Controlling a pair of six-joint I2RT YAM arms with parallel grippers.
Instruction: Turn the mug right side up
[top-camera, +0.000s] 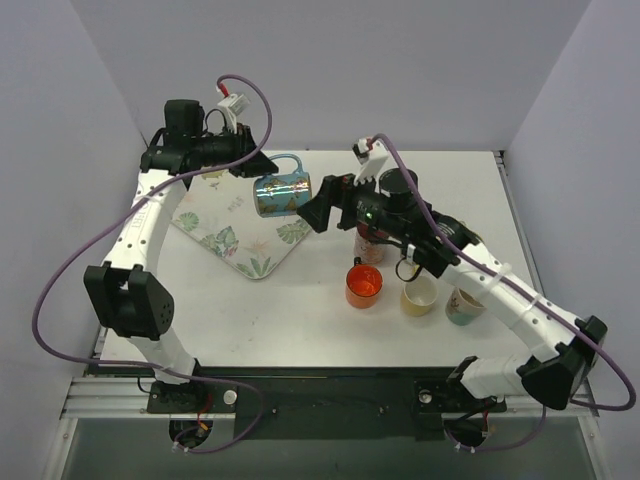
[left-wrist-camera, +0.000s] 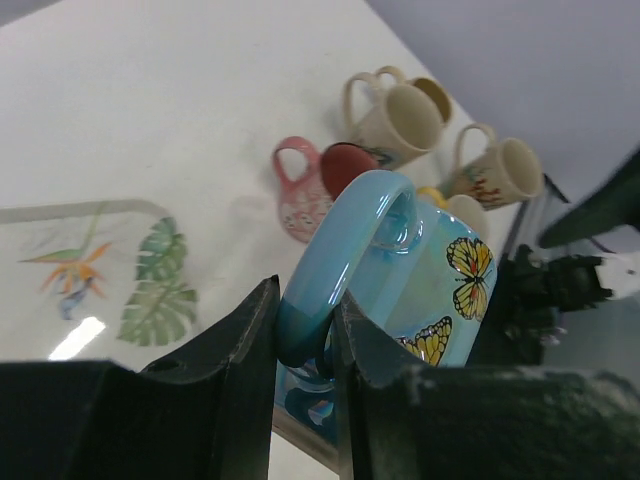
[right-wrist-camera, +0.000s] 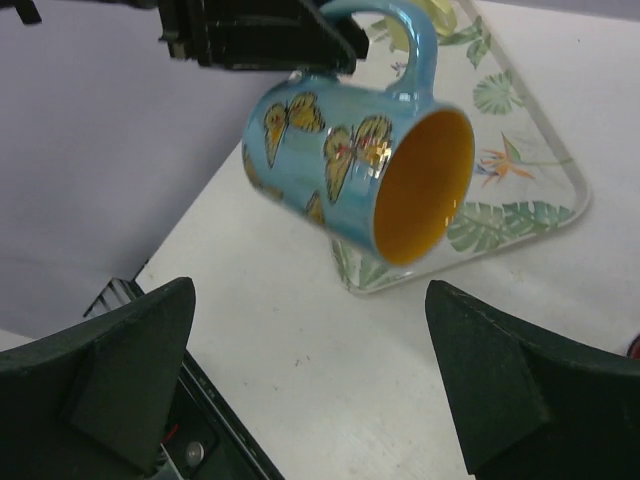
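Top external view: left gripper (top-camera: 245, 160) clamps the handle (left-wrist-camera: 340, 250) of the blue butterfly mug (top-camera: 282, 194), which hangs on its side above the floral tray's (top-camera: 228, 245) edge. Right gripper (top-camera: 318, 203), fingers wide apart, faces its yellow mouth.

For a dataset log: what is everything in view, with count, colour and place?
butterfly mug: 1, blue, yellow inside, tilted in air near the tray
tray: 1, leaf print, table's left
pink mug: 1, pink, beneath right arm
cup: 1, orange-red, mid-table
cream mug: 1, cream, right of cup
patterned mug: 1, cream, rightmost
table: 1, white
left gripper: 1, black, shut on mug handle
right gripper: 1, black, open, facing mug's mouth
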